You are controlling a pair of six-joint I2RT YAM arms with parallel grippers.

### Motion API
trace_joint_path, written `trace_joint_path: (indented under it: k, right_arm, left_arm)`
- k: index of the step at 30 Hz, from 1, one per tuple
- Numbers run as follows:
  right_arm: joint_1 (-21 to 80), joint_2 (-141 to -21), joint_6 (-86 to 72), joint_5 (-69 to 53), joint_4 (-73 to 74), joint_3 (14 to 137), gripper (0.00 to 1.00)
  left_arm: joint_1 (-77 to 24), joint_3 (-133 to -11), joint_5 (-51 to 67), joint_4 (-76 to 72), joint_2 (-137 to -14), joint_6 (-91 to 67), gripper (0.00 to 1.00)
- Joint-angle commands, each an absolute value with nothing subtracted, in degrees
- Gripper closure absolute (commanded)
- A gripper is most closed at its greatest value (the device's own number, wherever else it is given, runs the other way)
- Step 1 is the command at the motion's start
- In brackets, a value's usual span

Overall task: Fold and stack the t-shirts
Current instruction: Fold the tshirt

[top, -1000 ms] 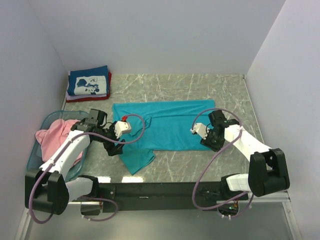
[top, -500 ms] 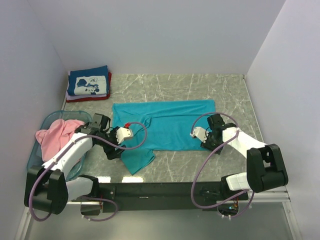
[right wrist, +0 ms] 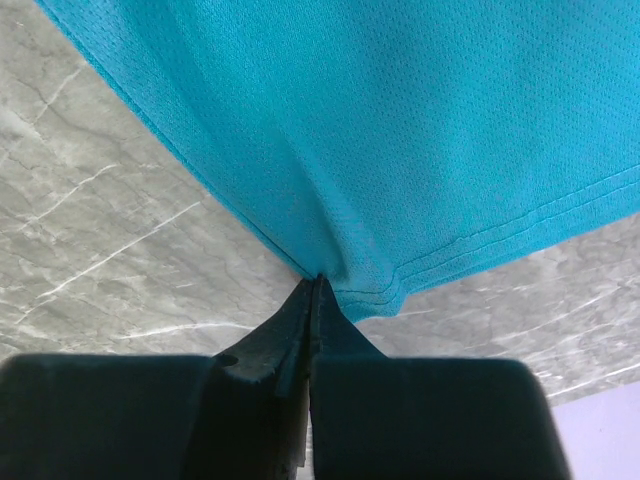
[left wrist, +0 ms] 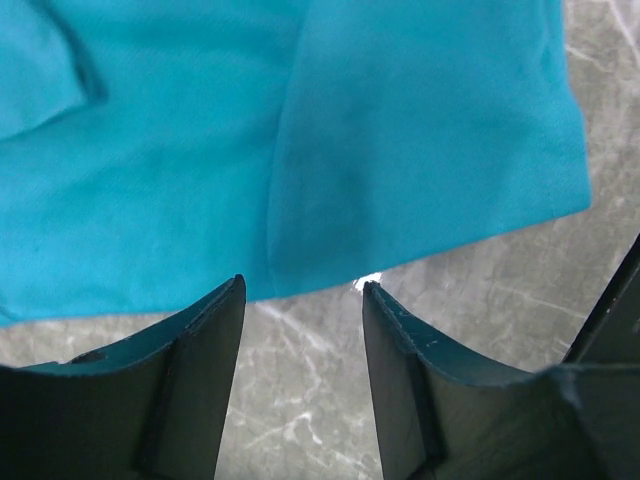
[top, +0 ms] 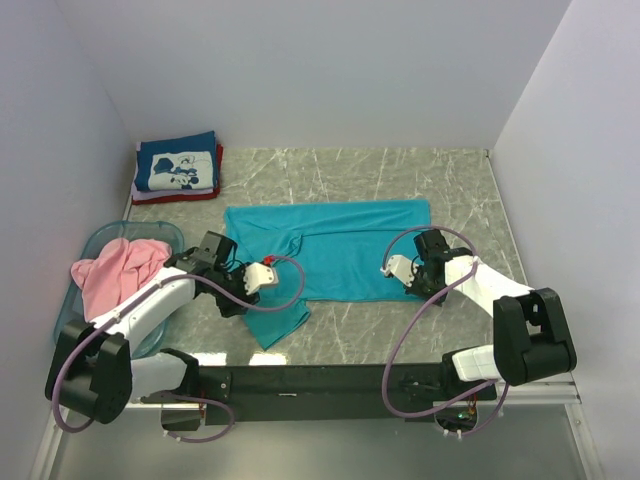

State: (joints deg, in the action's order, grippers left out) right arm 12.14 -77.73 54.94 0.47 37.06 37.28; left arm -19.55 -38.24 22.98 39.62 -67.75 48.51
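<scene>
Pinching the stitched hem of the teal cloth t-shirt (right wrist: 400,120), the right gripper (right wrist: 315,282) has its two dark fingers pressed fully together, and a small pucker of the mesh fabric is caught at the tips. The rest of the garment spreads flat ahead of this gripper and to its left, on the grey marble-patterned table (top: 400,170). Bare table shows on either side of the fingers in the right wrist view.

The left gripper (left wrist: 302,288) has its fingers parted with a clear gap and nothing between them. The tips stand just at the edge of the teal cloth t-shirt, over bare table. Directly ahead of them lies a flap of the cloth with a fold line running away from the gap. Whether the tips touch the table cannot be told.

Out to the left of the left gripper, a pink cloth t-shirt (top: 115,270) lies crumpled in a translucent light-blue plastic basket (top: 68,310). Well beyond the left gripper, at the far left corner of the table, a navy cloth t-shirt with white print (top: 178,165) lies folded on a folded red cloth t-shirt (top: 219,165), of which only the edges show.
</scene>
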Motion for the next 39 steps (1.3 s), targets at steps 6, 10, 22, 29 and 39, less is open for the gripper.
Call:
trace_joint_path:
  k: [6, 10, 22, 29, 39]
  right_arm:
    - [12.0, -77.9, 54.7, 1.1, 36.0, 37.7, 1.00]
    - [11.4, -77.9, 54.6, 0.9, 36.4, 38.0, 1.00]
    - [10.1, -76.5, 55.2, 0.1, 38.5, 39.2, 1.00]
    - [7.0, -72.3, 57.6, -2.0, 42.9, 41.2, 1.00]
    - [4.3, -77.0, 59.1, -4.7, 46.8, 49.7, 1.00]
  left_arm:
    - [-25.9, -36.5, 20.1, 35.8, -70.0, 45.4, 0.42]
    - [-29.4, -34.4, 17.0, 32.1, -70.8, 43.8, 0.40]
    - [-33.7, -33.6, 12.1, 36.4, -73.8, 44.5, 0.94]
    - [-33.2, -38.9, 15.5, 47.5, -68.1, 46.1, 0.99]
    - [-26.6, -50.9, 19.3, 52.1, -73.4, 48.7, 0.99]
